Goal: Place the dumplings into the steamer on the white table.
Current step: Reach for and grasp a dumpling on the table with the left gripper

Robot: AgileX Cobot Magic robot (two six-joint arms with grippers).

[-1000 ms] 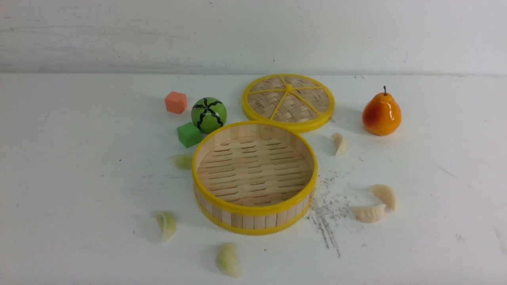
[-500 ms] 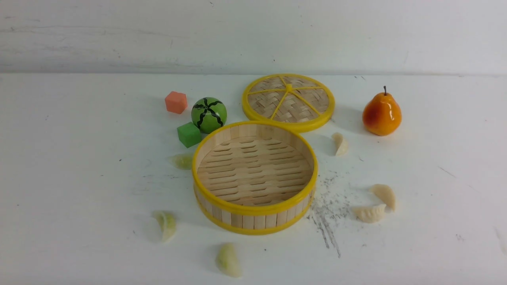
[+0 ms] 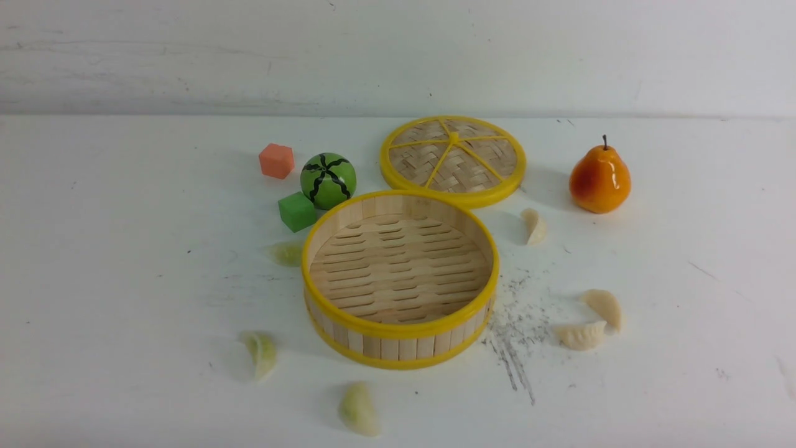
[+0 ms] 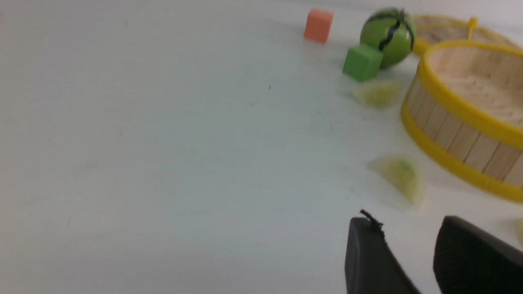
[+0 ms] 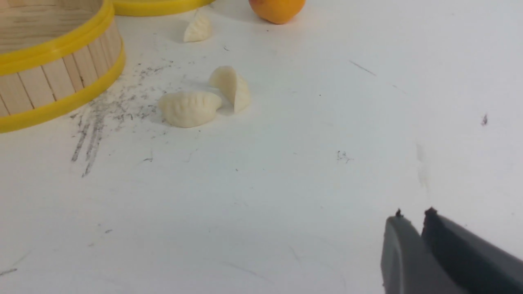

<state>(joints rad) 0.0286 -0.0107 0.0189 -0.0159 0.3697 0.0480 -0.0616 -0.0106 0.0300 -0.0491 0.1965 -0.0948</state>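
Around the steamer (image 3: 398, 348) lie six dumplings (image 3: 359, 407), three green, three cream; left pincer (image 4: 406, 228) spread, right pincer (image 5: 413, 217) pressed together

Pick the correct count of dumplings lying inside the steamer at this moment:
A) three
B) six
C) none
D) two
C: the steamer shows only its bare slatted floor, while all six dumplings lie outside it on the white table.
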